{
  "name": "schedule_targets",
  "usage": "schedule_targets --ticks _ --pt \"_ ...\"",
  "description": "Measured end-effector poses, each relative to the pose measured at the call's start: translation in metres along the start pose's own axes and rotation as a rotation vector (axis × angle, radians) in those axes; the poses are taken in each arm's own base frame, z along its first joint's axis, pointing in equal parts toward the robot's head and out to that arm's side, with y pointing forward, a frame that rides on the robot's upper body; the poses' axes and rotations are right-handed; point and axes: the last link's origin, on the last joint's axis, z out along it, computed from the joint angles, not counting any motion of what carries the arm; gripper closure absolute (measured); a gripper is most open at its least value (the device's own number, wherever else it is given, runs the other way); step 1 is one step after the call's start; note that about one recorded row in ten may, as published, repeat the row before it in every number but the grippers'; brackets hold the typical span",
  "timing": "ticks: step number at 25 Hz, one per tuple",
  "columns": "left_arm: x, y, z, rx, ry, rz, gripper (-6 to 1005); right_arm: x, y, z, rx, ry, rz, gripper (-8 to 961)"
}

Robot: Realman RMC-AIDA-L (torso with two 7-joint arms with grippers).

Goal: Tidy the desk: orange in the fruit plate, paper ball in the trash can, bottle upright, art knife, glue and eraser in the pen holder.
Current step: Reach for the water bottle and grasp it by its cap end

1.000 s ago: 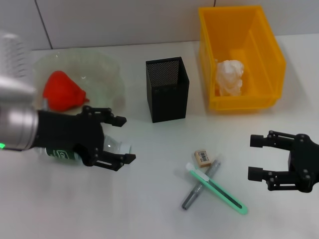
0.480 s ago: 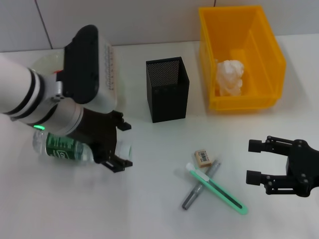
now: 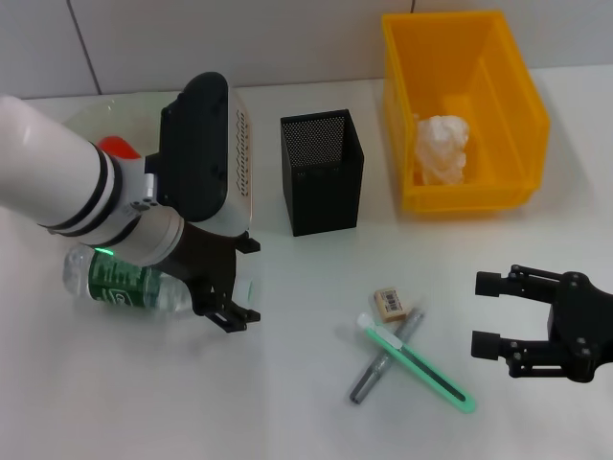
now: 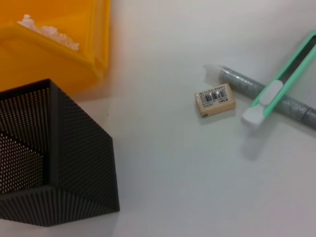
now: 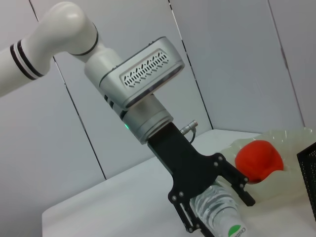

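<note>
White surface (image 3: 287, 383): carries everything in view.
Bottle (image 3: 120, 283): clear plastic, green label, lying on its side at the robot's left, neck end between the left tool's fingers; white cap facing the right wrist camera.
Left tool (image 3: 235, 283): fingers spread to either side of the bottle's neck, not pressed together; whether touching the bottle, cannot tell.
Right tool (image 3: 493, 314): black, fingers apart, holding nothing, raised over the surface at the robot's right, well apart from the other items.
Orange (image 3: 117, 147): red-orange, in the fruit plate, mostly hidden behind the left arm in the head view, plain in the right wrist view.
Fruit plate (image 5: 296, 136): pale-green glass, wavy rim, behind the left arm.
Pen holder (image 3: 321, 172): black mesh, upright, between fruit plate and trash can.
Trash can (image 3: 465, 110): yellow bin at the back right.
Paper ball (image 3: 441, 146): white, crumpled, inside the trash can.
Eraser (image 3: 390, 303): beige block, barcode label, on the surface just beside the art knife tip.
Art knife (image 3: 417, 364): green, lying crossed over a grey glue stick (image 3: 383, 359).
</note>
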Motion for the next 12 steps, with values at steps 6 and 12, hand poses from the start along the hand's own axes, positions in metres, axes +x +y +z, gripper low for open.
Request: schedule_targets --ticks 6,12 --pt "-0.005 -0.001 0.008 0.017 -0.023 0.001 149 0.0 0.0 0.0 0.0 0.0 0.0 105" --pt "-0.008 0.0 0.014 0.019 -0.054 0.016 149 -0.001 0.0 0.001 -0.001 0.0 -0.001 105"
